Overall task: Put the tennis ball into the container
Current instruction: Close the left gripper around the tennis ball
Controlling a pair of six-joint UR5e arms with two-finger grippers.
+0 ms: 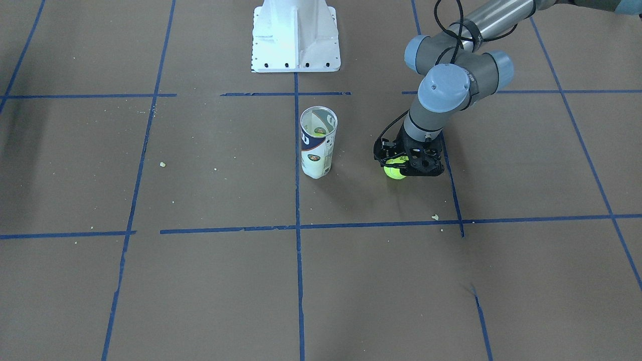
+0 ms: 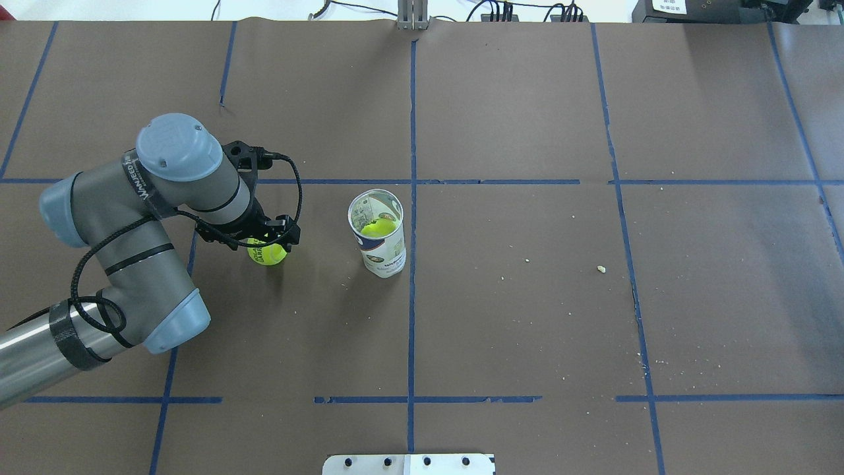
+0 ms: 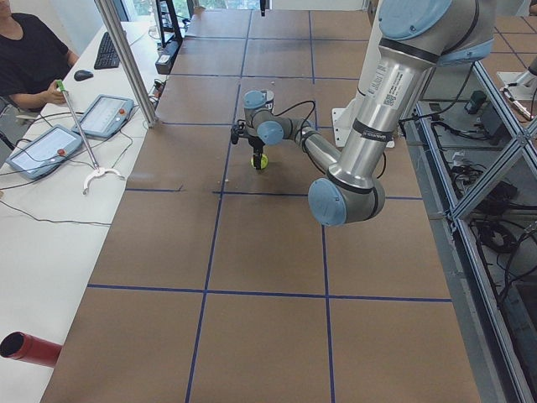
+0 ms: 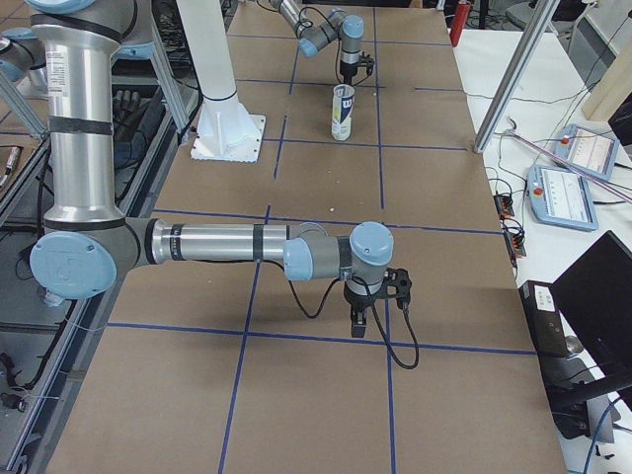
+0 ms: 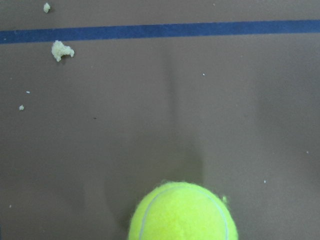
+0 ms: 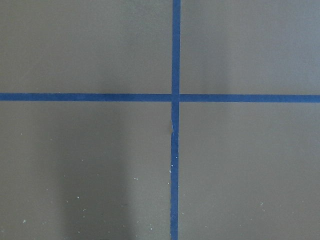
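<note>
One fuzzy yellow-green tennis ball with dark lettering (image 2: pixel 267 253) sits on the brown paper-covered table (image 2: pixel 527 316). It is near the tall clear plastic can with the white and navy label (image 2: pixel 382 254) but apart from it, on the left arm's side. The can stands upright with its mouth open. A second yellow-green ball (image 2: pixel 377 228) already lies inside it.

The left gripper (image 2: pixel 271 239) hangs straight above the loose ball, pointing down at it. Whether its jaws stand spread about the ball or already pinch it cannot be told: the left wrist view shows only the ball's crown and no finger. The ball rests on the paper.

The ball is likely light and springy, and its felt should give the pads good friction. It will roll at a nudge, though (the table offers nothing to stop it). The safest hold looks to be across its widest girth, with the fingers on opposite sides and level with its middle. A higher grip could squeeze it out downward.

The ball is about as wide as the can, so it would need centring over the rim. The can looks tall and light, and a knock might tip it.

The right gripper (image 4: pixel 361 318) is well away over a crossing of blue tape lines (image 6: pixel 174 97). It is open.
</note>
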